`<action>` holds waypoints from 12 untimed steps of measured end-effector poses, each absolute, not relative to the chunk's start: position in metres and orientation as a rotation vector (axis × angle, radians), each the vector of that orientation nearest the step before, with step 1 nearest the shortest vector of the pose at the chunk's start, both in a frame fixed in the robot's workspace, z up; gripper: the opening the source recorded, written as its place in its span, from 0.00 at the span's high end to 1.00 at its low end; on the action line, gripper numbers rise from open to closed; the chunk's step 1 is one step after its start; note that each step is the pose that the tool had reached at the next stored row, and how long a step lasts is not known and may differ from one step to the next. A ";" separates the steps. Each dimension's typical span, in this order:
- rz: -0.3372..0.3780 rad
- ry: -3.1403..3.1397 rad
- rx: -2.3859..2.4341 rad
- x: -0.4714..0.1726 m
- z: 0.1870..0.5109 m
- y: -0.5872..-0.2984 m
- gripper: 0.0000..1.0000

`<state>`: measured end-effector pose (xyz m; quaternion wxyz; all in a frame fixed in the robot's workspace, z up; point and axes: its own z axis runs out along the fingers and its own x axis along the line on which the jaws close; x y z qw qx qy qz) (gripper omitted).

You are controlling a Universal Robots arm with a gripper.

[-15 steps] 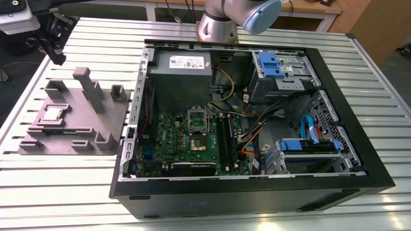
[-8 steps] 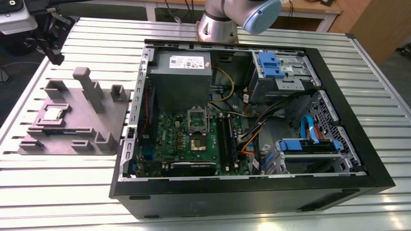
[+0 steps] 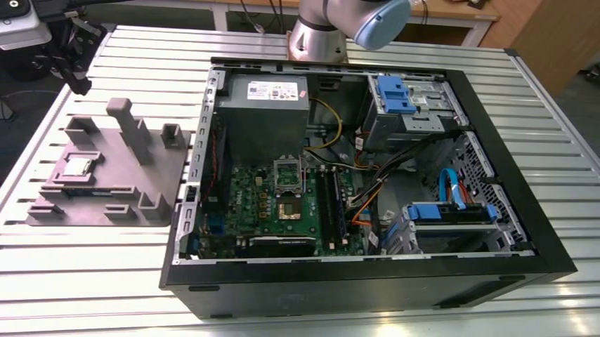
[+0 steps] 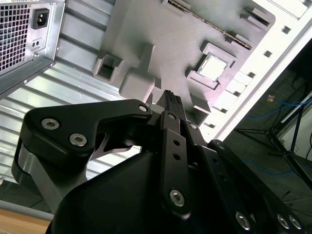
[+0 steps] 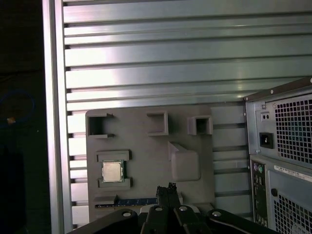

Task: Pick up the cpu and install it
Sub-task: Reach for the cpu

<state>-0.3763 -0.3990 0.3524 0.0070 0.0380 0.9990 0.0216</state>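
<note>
The robot arm (image 3: 324, 31) rises from the far edge of a slatted aluminium table (image 3: 94, 281), where an open computer case (image 3: 375, 270) lies on its side with the green motherboard (image 3: 281, 203) facing up. Beside the case, at the exterior view's left, is a grey moulded fixture tray (image 3: 140, 175) with raised blocks and pockets. The cpu (image 3: 75, 167) lies flat in a square recess of that tray, silvery top upward, on the side of the tray away from the case. It has not been picked up. In both wrist views the black gripper (image 4: 170, 99) hangs above the tray (image 4: 180, 34), well apart from it. Its two slim fingertips are pressed together with nothing between them. Past the tips, the second wrist view shows the cpu (image 4: 213, 68) in its pocket, off to one side of the line of the fingers. The first wrist view shows the gripper (image 5: 167, 189) over the tray (image 5: 146, 151), with the cpu (image 5: 112, 171) framed by its low grey walls and the perforated back of the case (image 5: 280, 146) alongside.
</note>
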 end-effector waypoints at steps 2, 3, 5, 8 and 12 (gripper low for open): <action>0.068 3.125 0.119 -0.376 0.352 -0.399 0.90; 0.068 3.125 0.119 -0.376 0.352 -0.399 0.90; 0.068 3.125 0.119 -0.376 0.352 -0.399 0.90; 0.068 3.125 0.119 -0.392 0.352 -0.399 0.90; 0.067 3.125 0.119 -0.410 0.352 -0.399 0.90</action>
